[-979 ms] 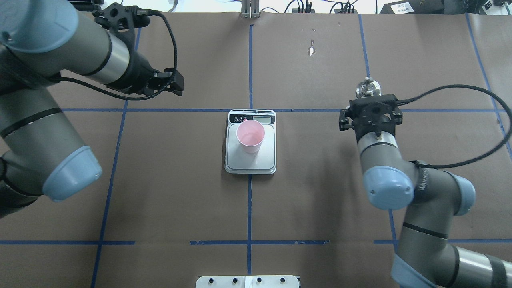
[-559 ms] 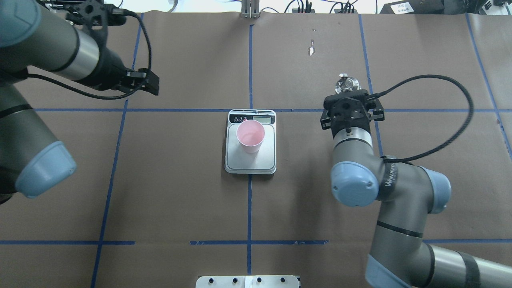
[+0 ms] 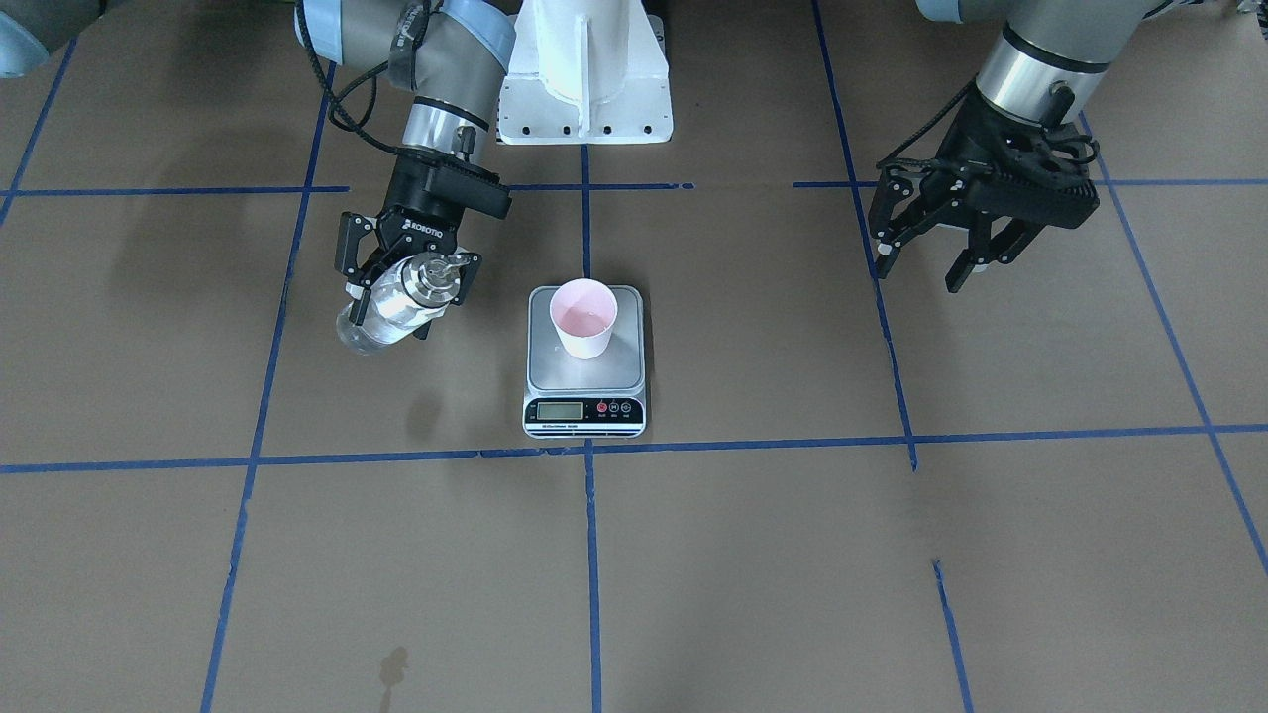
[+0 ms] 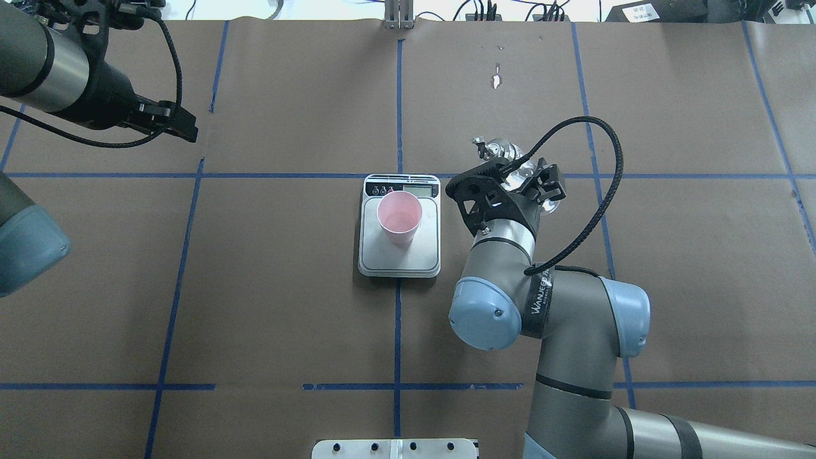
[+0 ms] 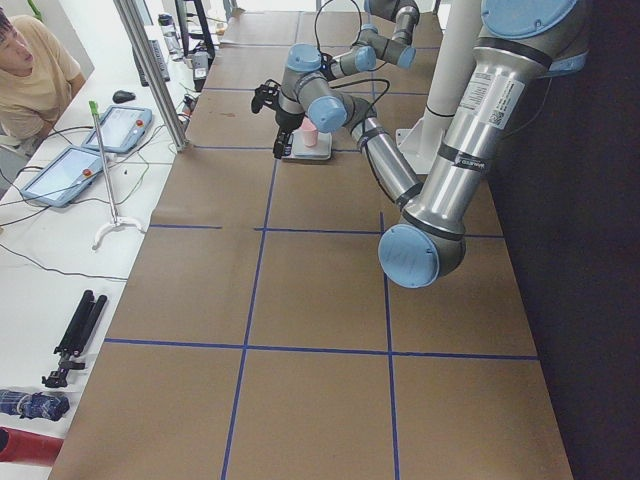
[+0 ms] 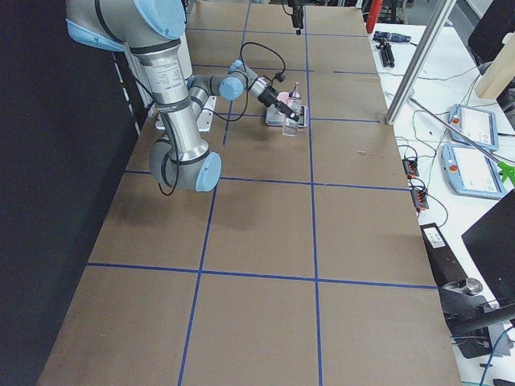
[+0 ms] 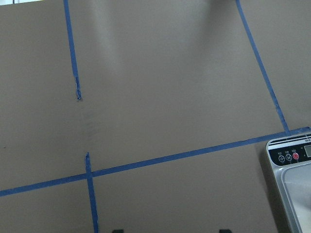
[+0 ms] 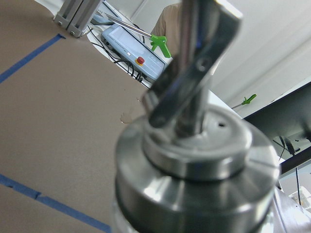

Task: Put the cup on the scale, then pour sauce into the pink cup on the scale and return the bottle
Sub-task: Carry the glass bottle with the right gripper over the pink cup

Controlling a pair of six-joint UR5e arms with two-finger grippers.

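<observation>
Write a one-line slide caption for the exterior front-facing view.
Right hand holds the bottle tilted beside the scale, where the cup stands; left hand hangs open apart.

Robot lab: tape-gridded table (image 4: 287, 306), teach pendants (image 5: 122, 126).

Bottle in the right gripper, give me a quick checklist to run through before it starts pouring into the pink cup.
1. Cup upright on the scale platform: ok.
2. Bottle held by the right gripper: ok, clamped and lifted off the table.
3. Spout over the cup's mouth: not ok, the bottle is beside the scale, apart from the cup.
4. Left gripper out of the pouring path: ok, it is open and far off to the side.
5. Display zeroed: cannot tell, the digits are too small.
</observation>
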